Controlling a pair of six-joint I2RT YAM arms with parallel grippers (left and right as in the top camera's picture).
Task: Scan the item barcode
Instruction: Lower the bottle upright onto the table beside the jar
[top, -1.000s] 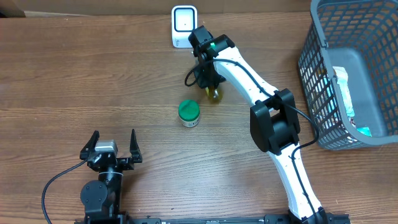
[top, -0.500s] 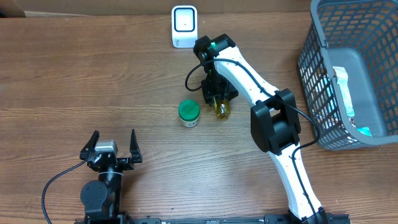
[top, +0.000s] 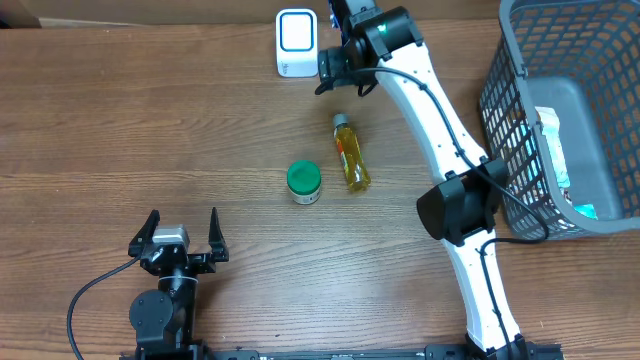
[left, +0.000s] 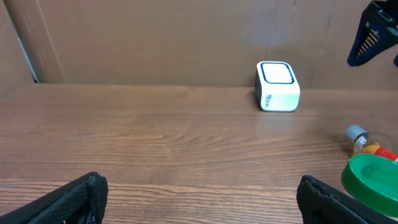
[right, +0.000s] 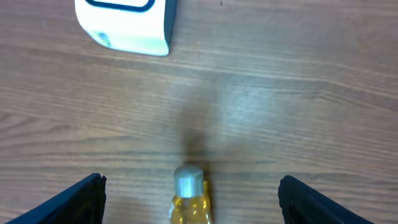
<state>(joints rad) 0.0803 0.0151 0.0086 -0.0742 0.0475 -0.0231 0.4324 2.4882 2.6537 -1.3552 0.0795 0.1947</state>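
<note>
Right end effector (top: 340, 78) hangs over the far part of the counter (top: 150, 120), fingers spread wide with nothing between them. The bottle (right: 189, 200) shows in its wrist view right under the gap, lying free on the wood with its grey cap end nearest the end effector and its yellow body running away from it, toward the robot. Not gripped and not touched. The scanner (top: 296, 42), a white block with a blue-rimmed window, sits just beside this end effector, ahead and off to one side in the wrist view, so the arm is moving between reader and item. The bottle lies flat, probably so that its label side faces up or can be rolled, but no code can be made out on it from any view. I judge the bottle to be the item for scanning, since it is the thing nearest this end effector. A green-lidded jar (top: 304, 182) stands upright beside the bottle's far end, close to it but apart. The grey mesh basket (top: 520, 120) is well off to the side with packets inside, likely the bin for stock. Left end effector (top: 182, 228) rests near the robot base, fingers fully spread and empty, well away from every item, apparently kept clear of the working arm.
</note>
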